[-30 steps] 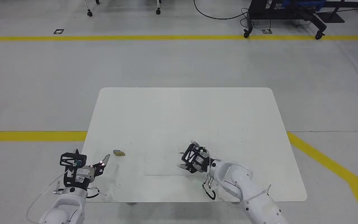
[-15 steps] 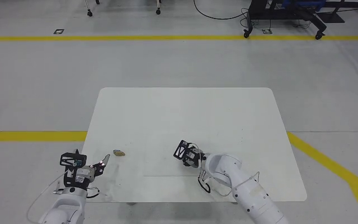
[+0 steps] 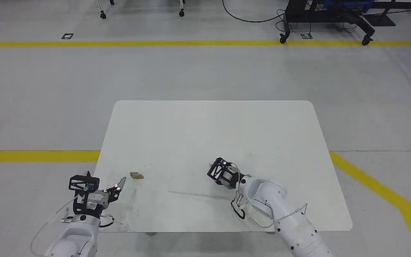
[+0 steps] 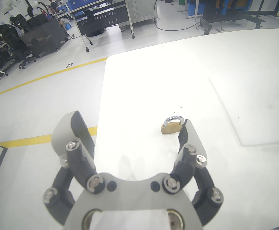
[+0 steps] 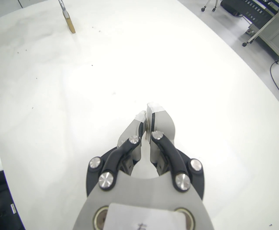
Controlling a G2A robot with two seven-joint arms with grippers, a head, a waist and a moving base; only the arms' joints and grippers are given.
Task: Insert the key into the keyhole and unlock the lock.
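A brass padlock [image 3: 136,175] with a steel shackle lies on the white table [image 3: 257,128] near its front left corner. In the left wrist view the padlock [image 4: 171,126] rests just beyond one fingertip of my left gripper [image 4: 130,122], which is open and empty. In the top view the left gripper [image 3: 112,188] sits at the table's corner. My right gripper [image 3: 218,170] is near the middle front of the table. In the right wrist view this gripper [image 5: 146,111] is shut, with a thin brownish sliver, seemingly the key [image 5: 147,126], pinched between the pads. The padlock [image 5: 68,20] lies far off.
A thin white mat [image 4: 239,109] lies flat on the table between the two arms. The table's front edge [image 3: 192,231] runs close to both grippers. Wheeled carts and racks stand on the floor far behind.
The right wrist has turned and its gripper has shifted a little left, then back and farther from the front edge. The left arm and the padlock have stayed put.
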